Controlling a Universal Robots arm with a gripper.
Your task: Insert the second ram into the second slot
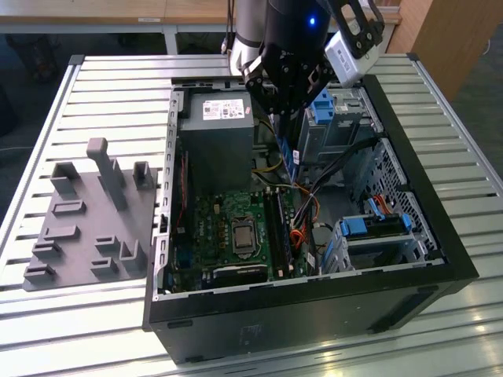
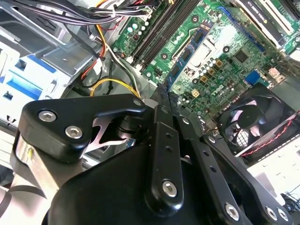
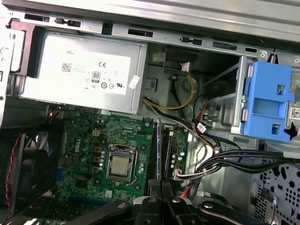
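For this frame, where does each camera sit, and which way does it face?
Exterior view: raised, off-robot, looking down into the open computer case; the end effector shows.
First wrist view: wrist-mounted, facing the motherboard; fingertips show.
Second wrist view: wrist-mounted, looking obliquely along the end effector.
Both wrist views share the second ram.

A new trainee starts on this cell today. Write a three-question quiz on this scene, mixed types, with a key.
1. True or false: the gripper is shut on the second ram.
2. What colour is the drive-bay latch? A) red B) blue C) green
3. Fill in: the computer case rests on a slatted ____.
Key: 1 true; 2 B; 3 table.
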